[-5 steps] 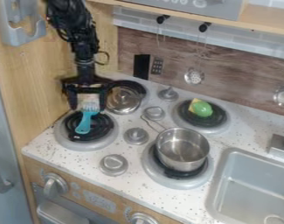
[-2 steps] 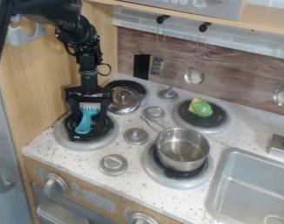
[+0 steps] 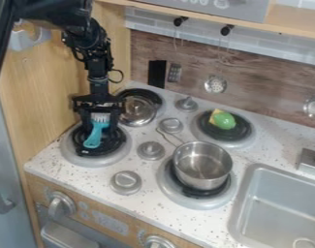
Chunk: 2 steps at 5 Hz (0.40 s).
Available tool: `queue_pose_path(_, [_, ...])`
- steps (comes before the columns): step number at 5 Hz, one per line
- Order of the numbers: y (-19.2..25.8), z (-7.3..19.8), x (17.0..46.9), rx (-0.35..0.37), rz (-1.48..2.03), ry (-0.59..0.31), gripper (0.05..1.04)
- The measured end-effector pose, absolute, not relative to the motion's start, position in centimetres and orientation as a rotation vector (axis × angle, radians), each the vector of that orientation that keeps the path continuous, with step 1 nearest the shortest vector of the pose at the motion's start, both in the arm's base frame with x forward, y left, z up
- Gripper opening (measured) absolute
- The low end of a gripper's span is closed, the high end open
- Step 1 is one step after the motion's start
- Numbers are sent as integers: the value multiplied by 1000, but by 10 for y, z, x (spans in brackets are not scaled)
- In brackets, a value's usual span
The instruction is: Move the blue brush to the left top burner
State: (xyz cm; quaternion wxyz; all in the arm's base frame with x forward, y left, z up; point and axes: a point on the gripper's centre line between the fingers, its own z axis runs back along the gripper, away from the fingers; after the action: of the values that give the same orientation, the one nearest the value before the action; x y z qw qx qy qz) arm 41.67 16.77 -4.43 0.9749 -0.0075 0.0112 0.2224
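Blue brush [image 3: 93, 137] on front L burner [image 3: 68, 150], bristle end twd back. Gripper [image 3: 99, 121] over it, fingers spread, one ea. side of bristle end; contact unclear. Metal lid [image 3: 137, 111] at rear L burner [image 3: 154, 95]. Pot [image 3: 201, 167] on front R burner [image 3: 177, 194], green toy [image 3: 224, 121] on rear R burner [image 3: 241, 132], sink [image 3: 276, 208] far R

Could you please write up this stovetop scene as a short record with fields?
brush: blue, on the bottom left burner, bristle end toward the wall
gripper: at the brush's bristle end
target: left top burner, with a silver lid on it
right bottom burner: metal pot
right top burner: green and yellow item
right of burners: sink
task status: brush not yet on target
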Motion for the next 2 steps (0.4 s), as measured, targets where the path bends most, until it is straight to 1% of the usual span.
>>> queue_pose_path(1, [161,-39,423,-44,444,-1,760])
queue_pose_path(2, [147,-17,448,-47,402,-68,760])
